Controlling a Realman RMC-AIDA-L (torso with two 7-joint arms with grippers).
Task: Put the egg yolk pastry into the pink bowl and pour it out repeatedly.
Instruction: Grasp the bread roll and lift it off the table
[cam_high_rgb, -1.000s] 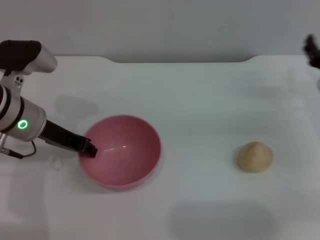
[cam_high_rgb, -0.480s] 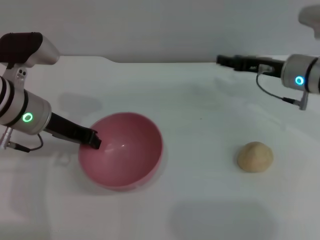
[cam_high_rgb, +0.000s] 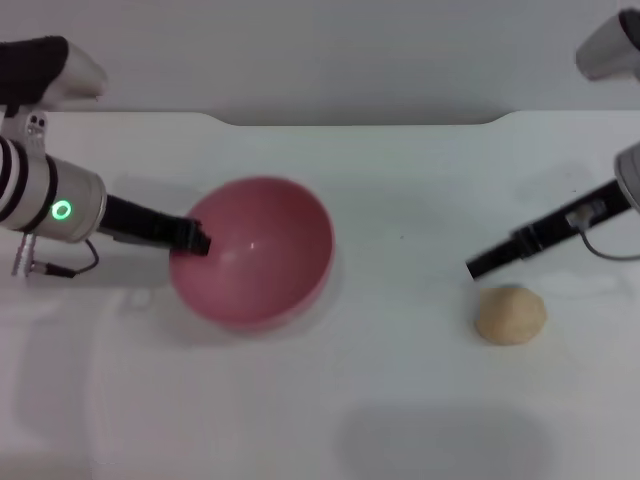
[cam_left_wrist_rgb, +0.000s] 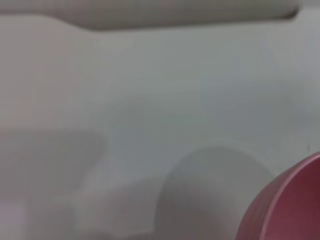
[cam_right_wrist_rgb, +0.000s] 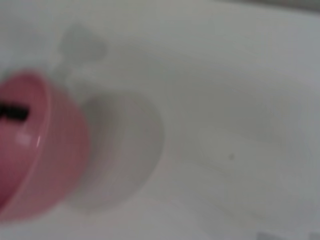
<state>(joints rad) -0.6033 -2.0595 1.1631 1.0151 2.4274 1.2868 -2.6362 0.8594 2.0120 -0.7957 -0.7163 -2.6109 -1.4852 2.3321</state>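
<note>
The pink bowl hangs tilted above the white table, its opening turned toward me and nothing inside it. My left gripper is shut on its left rim. The bowl's edge shows in the left wrist view. In the right wrist view the bowl appears with a dark finger of the left gripper on its rim. The egg yolk pastry, a tan dome, lies on the table at the right. My right gripper hovers just left of it and slightly farther back, apart from it.
The white table stretches across the view, with its back edge against a grey wall. The bowl casts a shadow on the surface beneath it.
The left gripper has raised the bowl and carried it back, tilting it more. The right arm has swung in from the far right and come down close to the pastry, which has not moved.
</note>
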